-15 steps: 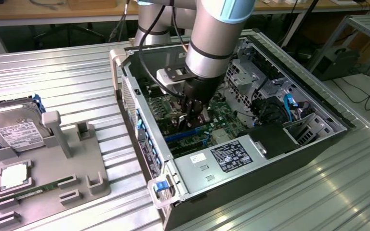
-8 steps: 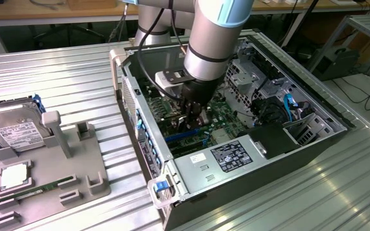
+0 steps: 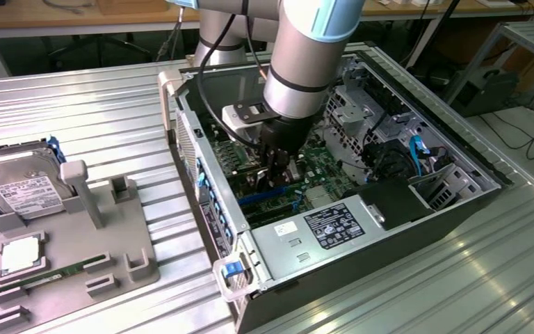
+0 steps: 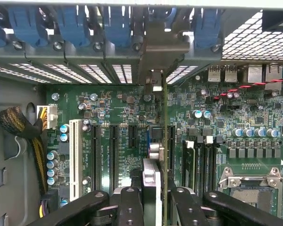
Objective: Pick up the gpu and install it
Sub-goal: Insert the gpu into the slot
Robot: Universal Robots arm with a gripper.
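Note:
My gripper point(image 3: 279, 170) is down inside the open computer case point(image 3: 341, 229), over the motherboard point(image 3: 318, 167). In the wrist view the gpu point(image 4: 164, 141) appears edge-on as a thin green card, with its round fan housing point(image 4: 151, 165) on one face. Its silver end bracket point(image 4: 162, 47) reaches the case's rear slot openings. Both black fingers point(image 4: 128, 207) press on the card from either side, so the gripper point(image 4: 155, 205) is shut on it. The card stands upright along a black expansion slot point(image 4: 171, 141). I cannot tell whether its edge sits in the slot.
Other black slots point(image 4: 114, 155) and a white slot point(image 4: 75, 150) lie beside the card, with blue latches point(image 4: 70, 23) along the rear wall. On the exterior view's left, a grey fixture point(image 3: 72, 250) holds a hard drive point(image 3: 21, 188) and a RAM stick point(image 3: 49, 273).

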